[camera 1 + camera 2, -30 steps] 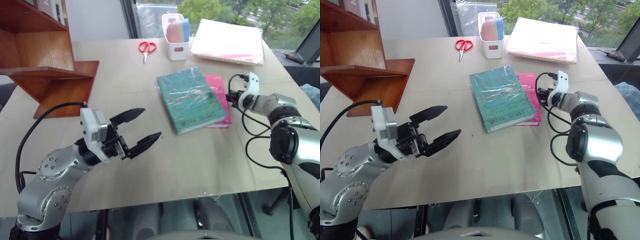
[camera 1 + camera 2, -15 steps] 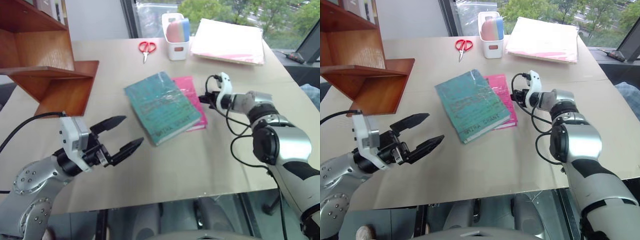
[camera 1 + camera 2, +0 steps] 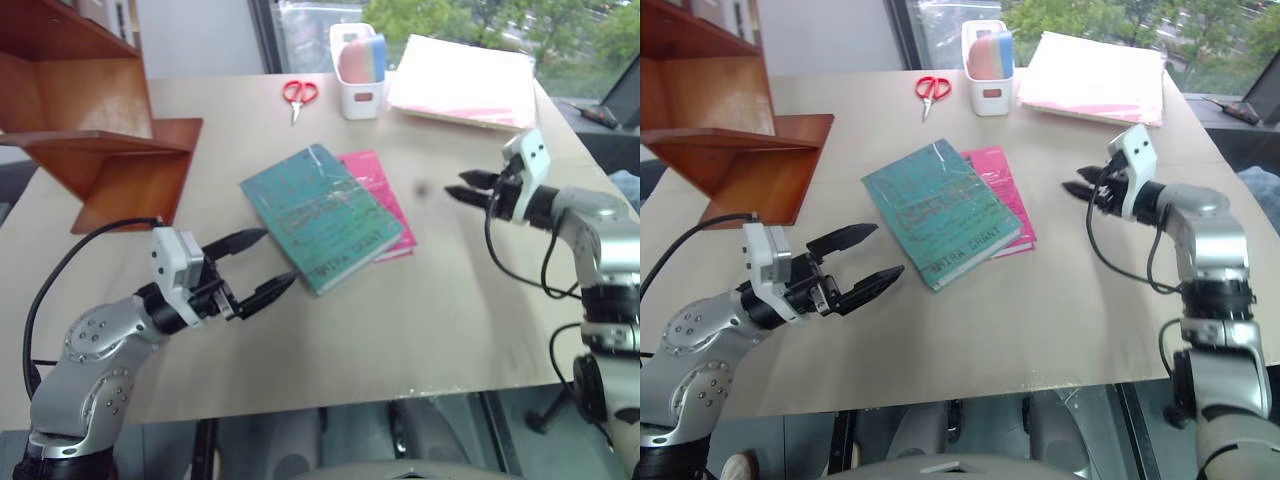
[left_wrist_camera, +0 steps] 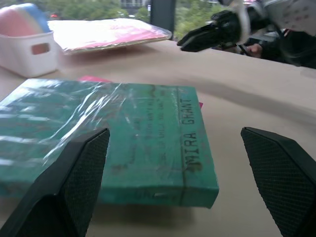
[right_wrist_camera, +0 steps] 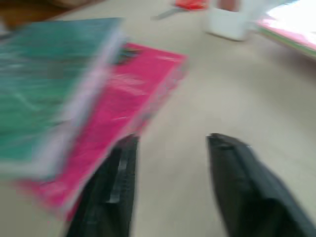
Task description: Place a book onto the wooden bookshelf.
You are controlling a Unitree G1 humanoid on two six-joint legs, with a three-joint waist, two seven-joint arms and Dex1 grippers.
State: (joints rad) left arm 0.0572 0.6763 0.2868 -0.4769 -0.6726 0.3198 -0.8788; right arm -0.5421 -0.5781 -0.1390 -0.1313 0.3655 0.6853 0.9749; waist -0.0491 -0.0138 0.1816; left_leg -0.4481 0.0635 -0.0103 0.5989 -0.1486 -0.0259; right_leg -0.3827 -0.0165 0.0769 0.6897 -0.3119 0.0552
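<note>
A: Though the book [image 3: 325,217] is meant for the wooden bookshelf [image 3: 95,135], it lies flat on the table [image 3: 420,310], half covering a magenta-pink book [image 3: 378,200]; neither gripper has hold of it; so, judging by how things lie, the lifting, the carrying and the setting down are all left to do.

B: And the shelf?

A: At the far left corner of the table, well apart from the book; its lower board is bare on the part I can see.

B: Where is the left gripper [image 3: 252,268] against the book?

A: Just beside its near left corner, fingers spread wide and pointing at it; in the left wrist view the book's near edge [image 4: 163,190], with dark print along the cover, sits between the two fingers [image 4: 81,177] but ahead of them; I see no contact.

B: The right one?

A: The right gripper [image 3: 1087,183] hangs above the table to the right of both books, clearly apart from them; its fingers are parted with nothing between them; in its own wrist view the pink book's edge [image 5: 123,118] lies just past the fingertips [image 5: 121,173].

B: Anything else around?

A: Red scissors [image 3: 298,93], a white container [image 3: 358,75] and a pale pink paper stack [image 3: 460,80] along the far side; none lies between book and shelf.
</note>
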